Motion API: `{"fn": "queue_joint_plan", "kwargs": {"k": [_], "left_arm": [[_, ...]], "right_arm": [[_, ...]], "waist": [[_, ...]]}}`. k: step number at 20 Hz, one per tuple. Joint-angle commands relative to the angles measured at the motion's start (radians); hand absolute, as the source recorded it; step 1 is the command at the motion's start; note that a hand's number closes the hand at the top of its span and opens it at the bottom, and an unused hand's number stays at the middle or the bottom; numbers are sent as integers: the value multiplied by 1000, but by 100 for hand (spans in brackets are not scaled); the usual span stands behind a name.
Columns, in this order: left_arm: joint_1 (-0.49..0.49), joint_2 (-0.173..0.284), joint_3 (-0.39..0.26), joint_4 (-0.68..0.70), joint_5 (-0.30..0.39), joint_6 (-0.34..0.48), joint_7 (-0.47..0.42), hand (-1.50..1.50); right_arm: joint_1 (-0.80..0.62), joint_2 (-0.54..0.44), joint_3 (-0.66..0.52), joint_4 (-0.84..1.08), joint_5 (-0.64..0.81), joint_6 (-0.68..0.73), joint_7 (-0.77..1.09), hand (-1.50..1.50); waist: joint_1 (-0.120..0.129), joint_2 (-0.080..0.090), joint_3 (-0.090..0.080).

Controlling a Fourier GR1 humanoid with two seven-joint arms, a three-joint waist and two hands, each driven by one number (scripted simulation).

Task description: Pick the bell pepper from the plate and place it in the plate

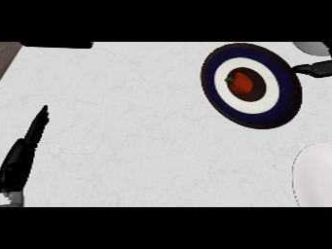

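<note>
Single head view, steeply downward onto the counter (125, 136); a black gripper at the lower left

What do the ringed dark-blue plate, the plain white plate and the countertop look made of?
Dark-blue-and-white ringed round plate: probably glazed ceramic, going by its crisp painted bands. Plain white plate: smooth, faintly glossy, ceramic or plastic; cannot tell which. White countertop: marble-like stone, with faint grey veining and a matte look.

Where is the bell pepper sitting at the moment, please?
In the head view, the red bell pepper lies at the centre of the dark blue and white ringed plate, upper right on the counter, with the plain white plate below it.
</note>
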Motion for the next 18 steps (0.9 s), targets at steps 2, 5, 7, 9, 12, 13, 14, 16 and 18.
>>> {"fn": "queue_joint_plan", "kwargs": {"k": [2,5,7,9,12,13,14,16,18], "left_arm": [[-20,9,4,-4,-9,2,13,0],[9,6,6,11,6,-15,-29,0],[-29,19,17,2,24,-33,-6,0],[0,17,12,-20,9,-19,-13,0],[-10,3,4,30,7,-20,-37,0],[-22,-6,-2,7,2,-10,-32,0],[-20,2,-2,2,12,-27,-25,0],[-35,3,6,5,5,-14,-11,0],[-20,1,-6,-10,14,-32,-13,0]], "right_arm": [[62,-80,-86,20,-84,101,-33,-150],[108,-117,-106,14,-104,164,-76,-150],[147,-133,-96,-4,-94,194,-121,-150],[196,-146,-91,-20,-89,213,-163,-150],[172,-182,-103,-29,-100,219,-129,-150],[184,-185,-97,-34,-94,232,-137,-150],[184,-177,-92,-40,-90,222,-138,-150],[216,-190,-94,-40,-91,235,-145,-150],[214,-213,-108,-40,-106,240,-129,-150]], "waist": [[19,13,3],[28,17,4],[26,19,5],[29,16,6],[37,28,7],[40,28,8],[45,25,8],[35,25,9],[42,24,9]]}}
